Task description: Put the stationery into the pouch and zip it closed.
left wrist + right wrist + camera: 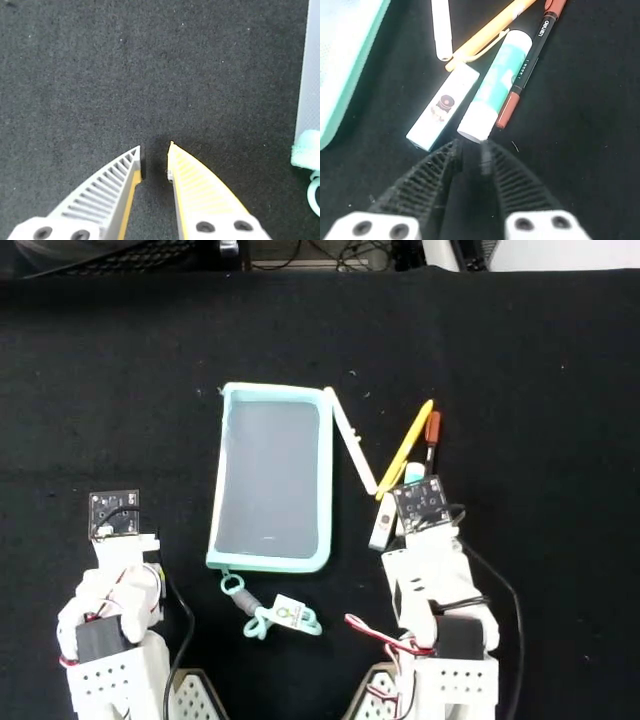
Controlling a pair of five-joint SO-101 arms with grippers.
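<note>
— What do we see at the left gripper [155, 148]?

— Its jaws stand a little apart with nothing between them, low over the black cloth [100, 60]. Off to one side we catch a mint corner of the pouch [305, 150].

— And the right gripper [470, 148]?

— We see a narrow gap between its jaws, and they grip nothing. Just ahead of the tips lies the white end of the glue stick [495, 87]. The eraser [445, 107] lies alongside the stick, near the same tips.

— What lies beyond those?

— We find a brown pen [530, 65] touching the glue stick's far side. A yellow pen [490, 32] crosses above the eraser, and a white pen [441, 30] lies nearest the pouch.

— Is any of it inside the pouch?

— No. From the high view, all five pieces lie on the cloth beside it, on the right arm's side. The pouch lies flat between the two arms, grey panel up. We cannot tell from here how its zip stands.

— Anything hanging off it?

— A mint strap [245, 605] with a small tag [288, 613] trails from the corner nearest the arms.
</note>
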